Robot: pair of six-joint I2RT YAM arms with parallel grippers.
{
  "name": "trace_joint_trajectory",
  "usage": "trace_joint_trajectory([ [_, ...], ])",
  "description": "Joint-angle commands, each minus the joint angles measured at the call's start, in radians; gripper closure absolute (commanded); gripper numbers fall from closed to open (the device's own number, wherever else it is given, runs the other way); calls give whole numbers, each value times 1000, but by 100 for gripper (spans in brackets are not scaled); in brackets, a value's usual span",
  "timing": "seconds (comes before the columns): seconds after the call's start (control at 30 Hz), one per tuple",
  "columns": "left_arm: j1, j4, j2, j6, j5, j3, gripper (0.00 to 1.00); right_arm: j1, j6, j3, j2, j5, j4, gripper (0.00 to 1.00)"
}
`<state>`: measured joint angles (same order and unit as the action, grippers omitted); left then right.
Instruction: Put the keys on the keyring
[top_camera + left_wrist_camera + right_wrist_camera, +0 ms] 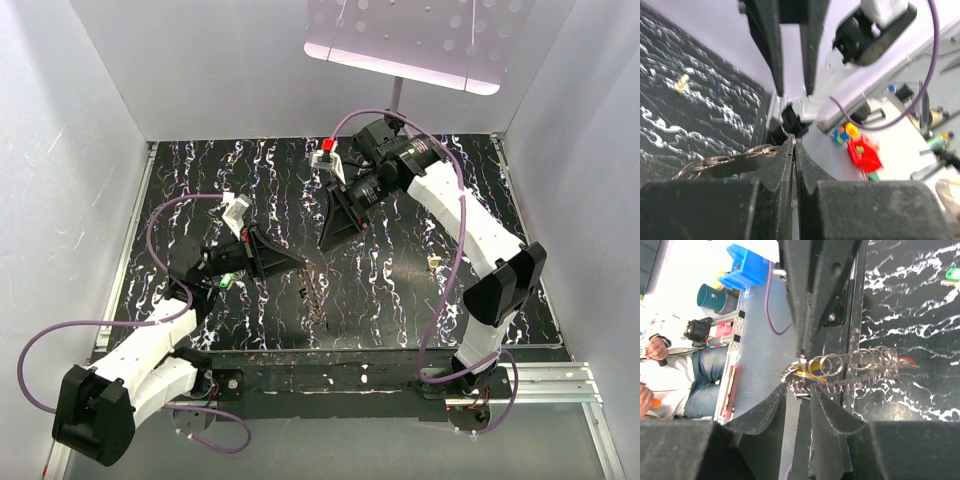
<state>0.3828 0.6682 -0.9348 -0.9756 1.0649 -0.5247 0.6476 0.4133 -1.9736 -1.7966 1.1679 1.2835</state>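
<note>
Left gripper (792, 142): the fingers are pressed together on a thin wire loop at the end of the keyring (725, 161). From above its tip (298, 262) sits high over the middle of the mat (400, 290).
Right gripper (799, 392): the fingers are slightly spread, with a narrow gap between them. It points down toward the left gripper's tip, close to it. Its own camera shows the near end of the rings at the mouth of that gap, but contact cannot be made out.
Keyring: a bunch of overlapping wire rings, stretched sideways from the left fingertips, over the mat. The left wrist view cuts it off behind the finger. From above it shows faintly as a thin chain running from the left tip toward the mat's near edge.
Yellow key (807, 372): only a sliver shows among the rings, beside the left fingertips.
Red key (907, 361): at the far end of the rings, half hidden by the coils.
Green key (952, 275): lies alone on the mat, cut by the frame edge.
Beige key (434, 262): lies on the mat well apart from the rings, near the right arm.
Blue speck (718, 88): on the mat near the beige key, too small to identify.
Right wrist camera: grey with a red top, over the far side of the mat.
</note>
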Motion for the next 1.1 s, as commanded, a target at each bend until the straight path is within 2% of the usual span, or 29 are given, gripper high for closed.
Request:
trace_joint_trajectory([
  [0.0,1,491,1,-175,-300,109,100,6,-135,47,71,59,-189,66],
  [0.17,11,620,-12,-265,-521,213,100,4,-428,189,158,32,-565,64],
  [0.23,13,634,-6,-278,-554,230,100,3,-487,203,158,-16,-630,65],
  [0.5,15,619,7,-273,-554,230,100,9,-551,190,117,-83,-651,66],
  [0.8,14,620,-9,-275,-539,224,100,33,-576,216,120,-57,-673,68],
  [0.97,14,620,-12,-276,-536,223,100,41,-577,217,120,-53,-673,73],
  [1.07,14,614,-7,-273,-536,223,100,43,-577,222,120,-51,-676,80],
])
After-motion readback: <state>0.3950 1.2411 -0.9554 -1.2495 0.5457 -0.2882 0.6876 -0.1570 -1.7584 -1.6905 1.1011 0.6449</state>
